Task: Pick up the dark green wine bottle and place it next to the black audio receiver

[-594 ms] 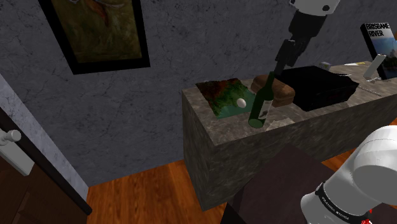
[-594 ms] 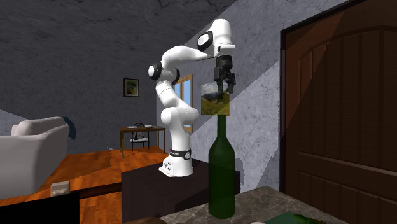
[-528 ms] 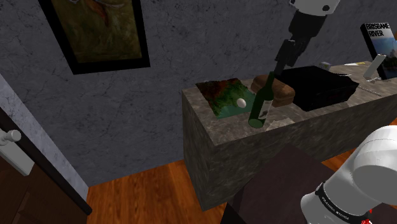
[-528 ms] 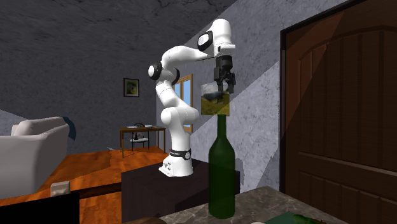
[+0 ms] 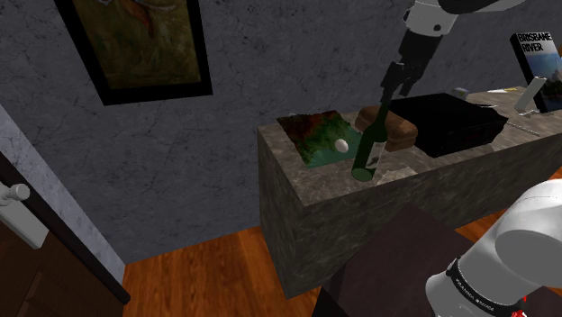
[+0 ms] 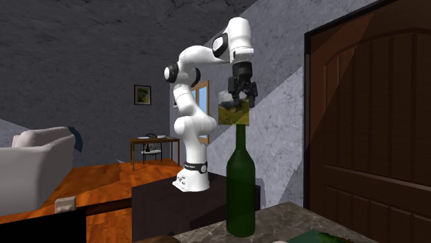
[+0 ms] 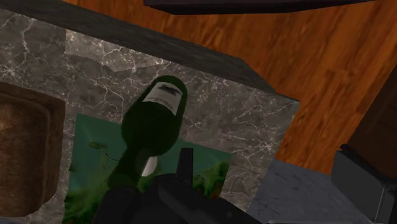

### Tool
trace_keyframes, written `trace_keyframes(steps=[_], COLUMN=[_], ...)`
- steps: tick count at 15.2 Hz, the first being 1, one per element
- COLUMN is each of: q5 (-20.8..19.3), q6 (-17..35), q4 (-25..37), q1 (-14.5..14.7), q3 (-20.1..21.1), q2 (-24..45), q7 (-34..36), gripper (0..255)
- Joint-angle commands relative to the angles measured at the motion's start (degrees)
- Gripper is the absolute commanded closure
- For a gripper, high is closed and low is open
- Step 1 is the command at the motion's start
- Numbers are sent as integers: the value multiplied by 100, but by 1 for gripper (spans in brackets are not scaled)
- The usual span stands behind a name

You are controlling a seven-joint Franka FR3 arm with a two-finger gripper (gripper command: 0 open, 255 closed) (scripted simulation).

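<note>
The dark green wine bottle (image 5: 369,149) stands upright on the stone counter (image 5: 405,185), near its front edge, with nothing holding it. My gripper (image 5: 391,94) hangs just above and slightly behind the bottle's neck. In the second exterior view the gripper (image 6: 241,103) sits behind the top of the bottle (image 6: 241,186), its two fingers apart with nothing between them. The wrist view looks down on the bottle (image 7: 153,124) from above its mouth. The black audio receiver (image 5: 455,122) lies on the counter to the shoulder view's right of the bottle.
A brown rounded block (image 5: 398,131) sits between bottle and receiver. A green picture mat (image 5: 313,137) with a small white ball (image 5: 341,144) lies at the counter's end. A book (image 5: 535,59) leans at the far right. Dark door (image 6: 369,117) beside the counter.
The gripper has come down a little and turned about its own axis above the bottle; the arm's upper joints have shifted. The bottle has not moved.
</note>
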Motion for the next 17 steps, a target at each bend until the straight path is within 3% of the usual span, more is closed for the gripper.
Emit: trace_keyframes(steps=[1, 10, 17], q5=[-33, 17, 35], q6=[226, 1063, 1544], q4=[73, 660, 328], q1=[-80, -406, -408], q3=[-147, -911, -951], q2=[298, 1753, 1904], q7=[-41, -417, -439], gripper=[0, 0, 0])
